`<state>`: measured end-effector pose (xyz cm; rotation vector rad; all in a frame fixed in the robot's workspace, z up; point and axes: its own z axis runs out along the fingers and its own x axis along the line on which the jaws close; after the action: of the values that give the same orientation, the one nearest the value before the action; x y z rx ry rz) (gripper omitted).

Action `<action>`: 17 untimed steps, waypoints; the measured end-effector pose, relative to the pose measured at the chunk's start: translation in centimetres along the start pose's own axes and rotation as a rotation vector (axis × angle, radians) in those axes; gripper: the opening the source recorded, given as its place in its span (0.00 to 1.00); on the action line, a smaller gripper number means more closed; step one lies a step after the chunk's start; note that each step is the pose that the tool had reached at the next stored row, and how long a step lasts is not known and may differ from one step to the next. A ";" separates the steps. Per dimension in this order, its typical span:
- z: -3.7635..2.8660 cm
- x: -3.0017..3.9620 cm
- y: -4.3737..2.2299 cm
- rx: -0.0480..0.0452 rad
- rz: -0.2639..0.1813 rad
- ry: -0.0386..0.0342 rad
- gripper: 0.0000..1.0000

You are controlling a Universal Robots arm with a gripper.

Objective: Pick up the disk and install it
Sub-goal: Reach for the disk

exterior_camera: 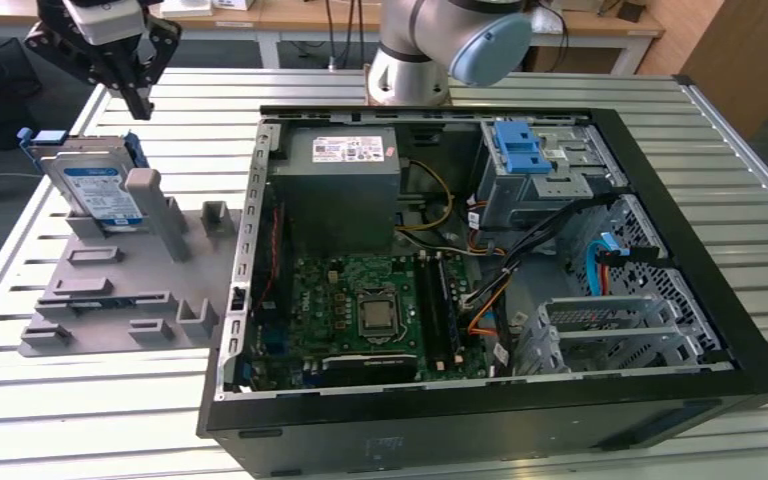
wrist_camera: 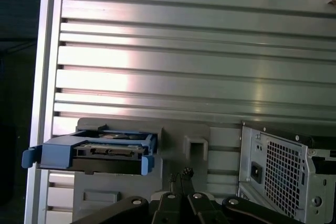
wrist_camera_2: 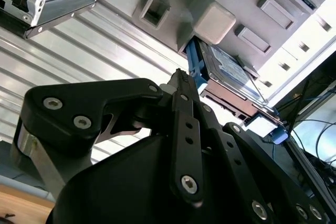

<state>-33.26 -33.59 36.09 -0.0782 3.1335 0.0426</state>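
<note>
From my station, the slatted metal desk (exterior_camera: 91, 420) is the biggest thing in the exterior view. The open black computer case (exterior_camera: 464, 430) lies flat across its middle and toward 3 o'clock. Inside the case a grey power-supply box (exterior_camera: 337, 200) sits at about 11 o'clock, with a white sticker (exterior_camera: 351, 150) whose print is too small for me to read. The green motherboard (exterior_camera: 357, 310) lies just at 6 o'clock of that box, and a bare blue latch (exterior_camera: 520, 150) is up near 1 o'clock. At 9 o'clock of the case a grey fixture plate (exterior_camera: 104, 300) rests on the desk. The disk (exterior_camera: 101, 190) stands on edge at the plate's 12 o'clock end, in its blue carrier frame and leaning against a grey post. Its white-and-blue label faces the camera, and I can't make out the wording. The pincer (exterior_camera: 137, 100) hangs at 12 o'clock of the disk, clear of it and touching nothing. In the first wrist view its fingertips (wrist_camera: 184, 173) are pressed together with nothing between them, so I read it as closed and empty.
</note>
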 end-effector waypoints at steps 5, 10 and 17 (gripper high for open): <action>0.05 0.78 0.11 -0.0001 0.000 0.0021 0.11; 0.09 1.71 0.22 -0.0002 0.000 0.0033 0.11; 0.11 2.07 0.25 -0.0002 0.000 0.0036 0.11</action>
<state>-35.34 -33.44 35.98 -0.0783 3.1372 0.0428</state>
